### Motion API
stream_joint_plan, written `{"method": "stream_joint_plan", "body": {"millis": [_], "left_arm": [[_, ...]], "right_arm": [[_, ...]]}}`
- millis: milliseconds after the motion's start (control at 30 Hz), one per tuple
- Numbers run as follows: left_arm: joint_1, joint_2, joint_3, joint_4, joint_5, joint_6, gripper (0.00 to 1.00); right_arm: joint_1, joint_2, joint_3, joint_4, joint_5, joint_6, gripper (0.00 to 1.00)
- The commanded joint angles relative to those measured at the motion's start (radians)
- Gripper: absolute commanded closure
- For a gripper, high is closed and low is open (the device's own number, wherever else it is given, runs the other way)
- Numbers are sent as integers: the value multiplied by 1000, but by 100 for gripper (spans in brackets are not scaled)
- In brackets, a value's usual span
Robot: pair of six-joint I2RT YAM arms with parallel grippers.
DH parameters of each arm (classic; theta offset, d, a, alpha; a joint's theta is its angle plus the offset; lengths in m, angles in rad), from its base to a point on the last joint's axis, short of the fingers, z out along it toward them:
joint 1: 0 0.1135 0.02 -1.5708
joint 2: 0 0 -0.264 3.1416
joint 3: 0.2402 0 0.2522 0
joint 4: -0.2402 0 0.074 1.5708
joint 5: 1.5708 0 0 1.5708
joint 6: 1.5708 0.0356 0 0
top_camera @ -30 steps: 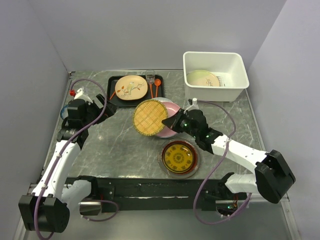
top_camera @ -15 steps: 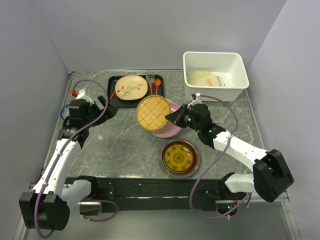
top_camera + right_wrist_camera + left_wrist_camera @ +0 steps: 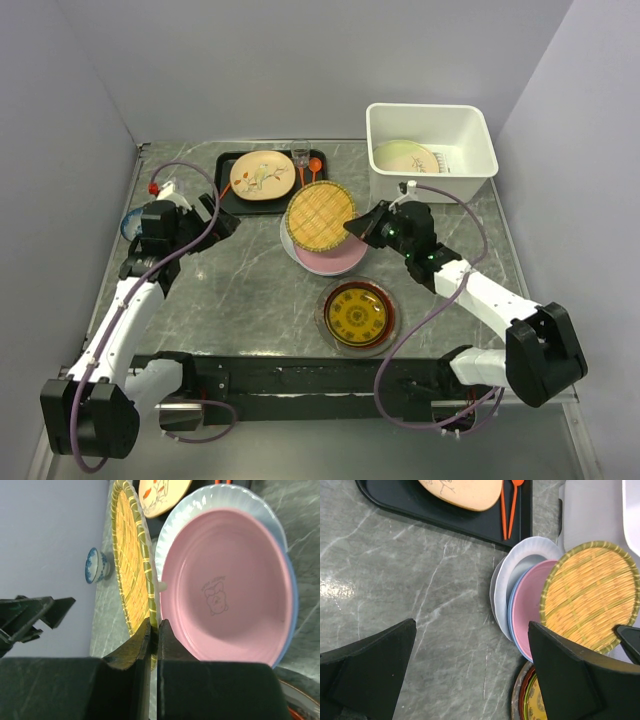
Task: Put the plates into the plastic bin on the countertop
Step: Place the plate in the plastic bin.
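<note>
Pinching woven plate (image 3: 129, 565) by its rim — right tool (image 3: 154, 626).

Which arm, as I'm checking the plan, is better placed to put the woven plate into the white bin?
Right. The right gripper is shut on the rim of the woven plate, tilted above the pink plate, nearer the plastic bin. The left gripper is open, empty, across the countertop.

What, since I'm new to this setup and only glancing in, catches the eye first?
The woven yellow plate, pinched by its rim in the right gripper and tilted over the pink plate stack at centre. Next, the white plastic bin at the far right, with one pale green plate already inside.
</note>
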Motion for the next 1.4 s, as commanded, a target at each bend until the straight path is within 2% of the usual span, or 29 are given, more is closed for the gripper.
{"method": "stream_joint_plan", "body": {"millis": [0, 633, 900, 1367], "left_arm": [[-4, 13, -11, 72, 43, -12, 1], [-6, 30, -33, 79, 49, 16, 1], [-8, 28, -46, 86, 55, 16, 1], [-11, 30, -51, 92, 58, 17, 1]], "right_arm": [[-36, -65, 35, 60, -25, -7, 100], [-191, -33, 131, 34, -87, -20, 100], [-305, 10, 185, 37, -117, -21, 100], [-454, 147, 387, -17, -193, -14, 100]]}}
